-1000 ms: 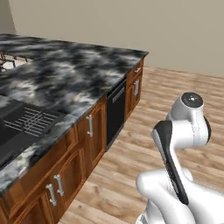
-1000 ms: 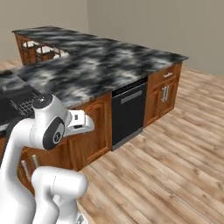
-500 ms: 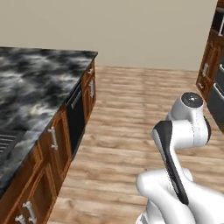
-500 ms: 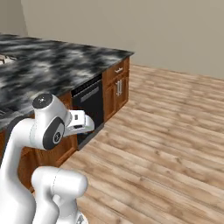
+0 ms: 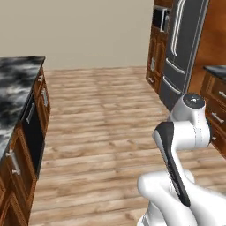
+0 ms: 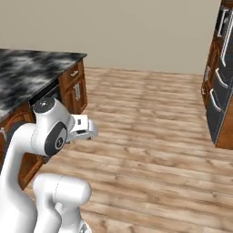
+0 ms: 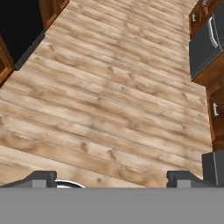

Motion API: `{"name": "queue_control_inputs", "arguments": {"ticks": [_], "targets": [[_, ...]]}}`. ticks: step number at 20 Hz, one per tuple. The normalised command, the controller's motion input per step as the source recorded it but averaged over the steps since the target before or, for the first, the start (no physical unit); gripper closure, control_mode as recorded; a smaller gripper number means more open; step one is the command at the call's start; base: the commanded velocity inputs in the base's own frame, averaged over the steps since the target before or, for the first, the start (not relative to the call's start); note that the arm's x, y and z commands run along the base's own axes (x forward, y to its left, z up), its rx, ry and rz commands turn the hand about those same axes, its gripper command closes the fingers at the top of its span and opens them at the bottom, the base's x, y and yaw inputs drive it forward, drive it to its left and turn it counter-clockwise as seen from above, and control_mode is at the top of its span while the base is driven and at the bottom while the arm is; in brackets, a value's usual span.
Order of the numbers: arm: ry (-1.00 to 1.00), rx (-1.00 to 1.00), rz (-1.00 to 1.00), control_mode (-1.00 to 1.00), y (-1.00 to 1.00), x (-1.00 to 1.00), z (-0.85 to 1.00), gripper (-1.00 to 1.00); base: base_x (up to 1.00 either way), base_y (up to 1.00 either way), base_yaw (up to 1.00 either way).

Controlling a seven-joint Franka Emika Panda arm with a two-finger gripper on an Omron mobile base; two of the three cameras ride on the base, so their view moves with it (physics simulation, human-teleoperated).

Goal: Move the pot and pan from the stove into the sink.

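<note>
I can read nothing here — no word, number, brand or sign stands on the marbled counter point(image 5: 17, 84), the dark dishwasher front point(image 5: 33, 132) below it, or the steel fridge point(image 5: 183, 48) across the wooden floor point(image 6: 154, 132) from that counter.

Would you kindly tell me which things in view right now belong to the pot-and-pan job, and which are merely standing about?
Belongs to the job:
- the claw, open and empty, pointing down at the floor

Merely standing about:
- marbled counter
- black dishwasher under that counter
- steel fridge
- wooden cabinet
- wooden floor
</note>
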Motion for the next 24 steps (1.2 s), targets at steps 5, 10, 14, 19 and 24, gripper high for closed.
{"name": "queue_control_inputs", "arguments": {"ticks": [5,10,14,19,24], "targets": [[0.00,0.00,0.00,1.00,0.00,0.00,0.00,-1.00,0.00,0.00,-0.50],[0.00,0.00,0.00,1.00,0.00,0.00,0.00,-1.00,0.00,0.00,-0.50],[0.00,0.00,0.00,1.00,0.00,0.00,0.00,-1.00,0.00,0.00,-0.50],[0.00,0.00,0.00,1.00,0.00,0.00,0.00,-1.00,0.00,0.00,-0.50],[0.00,0.00,0.00,1.00,0.00,0.00,0.00,-1.00,0.00,0.00,-0.50]]}}
